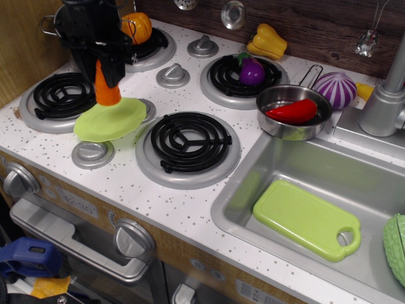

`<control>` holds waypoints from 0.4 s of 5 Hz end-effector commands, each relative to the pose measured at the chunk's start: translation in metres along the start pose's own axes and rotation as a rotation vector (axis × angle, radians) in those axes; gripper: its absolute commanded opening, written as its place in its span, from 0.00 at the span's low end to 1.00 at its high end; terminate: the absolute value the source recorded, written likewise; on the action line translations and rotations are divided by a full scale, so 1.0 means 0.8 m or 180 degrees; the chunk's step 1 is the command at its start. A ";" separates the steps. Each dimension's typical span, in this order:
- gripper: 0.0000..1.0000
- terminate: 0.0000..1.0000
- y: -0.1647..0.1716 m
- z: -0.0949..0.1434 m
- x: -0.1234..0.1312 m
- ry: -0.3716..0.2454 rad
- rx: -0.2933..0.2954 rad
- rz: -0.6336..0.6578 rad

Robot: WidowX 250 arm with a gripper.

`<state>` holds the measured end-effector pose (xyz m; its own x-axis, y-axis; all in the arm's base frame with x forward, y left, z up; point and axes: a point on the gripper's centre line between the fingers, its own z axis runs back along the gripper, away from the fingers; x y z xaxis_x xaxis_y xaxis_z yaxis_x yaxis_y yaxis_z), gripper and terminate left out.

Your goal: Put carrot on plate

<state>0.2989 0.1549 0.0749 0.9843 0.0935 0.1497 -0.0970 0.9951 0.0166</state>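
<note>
The gripper [109,71] is black and hangs over the left side of the toy stove. It is shut on the orange carrot [107,90], which hangs wide end down. The carrot is held just above the round lime-green plate [111,120]. The plate lies between the left burner and the front middle burner. The gripper body hides the carrot's upper tip.
A silver pot [63,22] and a round orange toy [137,27] sit at the back left. A purple eggplant [252,71] sits on the back burner, a pan [292,111] holds a red pepper, and a green cutting board [307,219] lies in the sink.
</note>
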 end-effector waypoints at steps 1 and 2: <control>0.00 0.00 -0.005 0.014 0.004 -0.0233 0.0026 0.0024; 0.00 0.00 -0.004 0.008 0.003 -0.0258 0.0012 0.0011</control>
<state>0.3000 0.1487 0.0653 0.9760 0.0938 0.1966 -0.0949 0.9955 -0.0041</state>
